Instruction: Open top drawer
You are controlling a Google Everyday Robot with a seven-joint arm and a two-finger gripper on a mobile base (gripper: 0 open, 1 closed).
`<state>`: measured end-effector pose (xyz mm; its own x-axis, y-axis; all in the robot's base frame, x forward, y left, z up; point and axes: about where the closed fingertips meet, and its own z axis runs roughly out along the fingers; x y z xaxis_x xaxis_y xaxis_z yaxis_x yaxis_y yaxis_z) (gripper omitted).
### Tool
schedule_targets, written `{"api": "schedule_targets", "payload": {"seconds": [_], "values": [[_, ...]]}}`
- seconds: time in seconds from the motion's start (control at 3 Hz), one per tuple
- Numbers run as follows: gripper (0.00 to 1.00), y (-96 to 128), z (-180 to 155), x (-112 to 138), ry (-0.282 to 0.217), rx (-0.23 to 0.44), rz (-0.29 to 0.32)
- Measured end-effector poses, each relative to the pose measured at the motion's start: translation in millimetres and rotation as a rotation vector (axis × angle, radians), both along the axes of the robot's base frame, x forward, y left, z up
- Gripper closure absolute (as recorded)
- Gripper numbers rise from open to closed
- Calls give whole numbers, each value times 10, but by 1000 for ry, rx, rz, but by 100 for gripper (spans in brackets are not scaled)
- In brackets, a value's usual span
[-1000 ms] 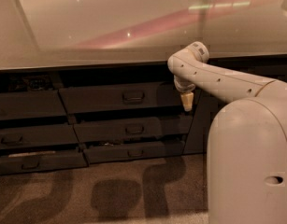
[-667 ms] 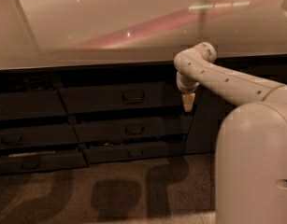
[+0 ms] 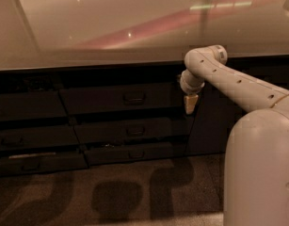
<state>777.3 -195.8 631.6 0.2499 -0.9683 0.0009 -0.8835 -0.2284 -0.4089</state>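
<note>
The top drawer [image 3: 120, 98] is a dark grey flat front under the counter edge, with a small dark loop handle [image 3: 133, 97] at its centre. It stands slightly out from the cabinet, with a dark gap above it. My gripper [image 3: 190, 103] hangs from the white arm [image 3: 228, 79], pointing down, just right of the drawer's right end and level with it. It is well right of the handle and holds nothing that I can see.
Two shallower drawer fronts [image 3: 130, 131] [image 3: 132, 153] sit below the top drawer. Another drawer column [image 3: 31, 126] is to the left. A pale counter top [image 3: 111, 27] runs above. My white base [image 3: 259, 168] fills the lower right. Floor [image 3: 111, 192] lies in front.
The arm and gripper have shifted a little to the right in view and my base has slid right. The drawers look unchanged.
</note>
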Motion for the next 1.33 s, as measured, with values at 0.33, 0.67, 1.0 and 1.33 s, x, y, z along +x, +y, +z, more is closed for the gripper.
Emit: {"api": "schedule_targets", "payload": {"seconds": [0.33,0.67,1.0,1.33], "values": [[0,0,0,0,0,0,0],[0,4,-33,1,11,66,40],[0,72,79,75,-15,100,103],[0,72,78,75,-15,100,103]]}}
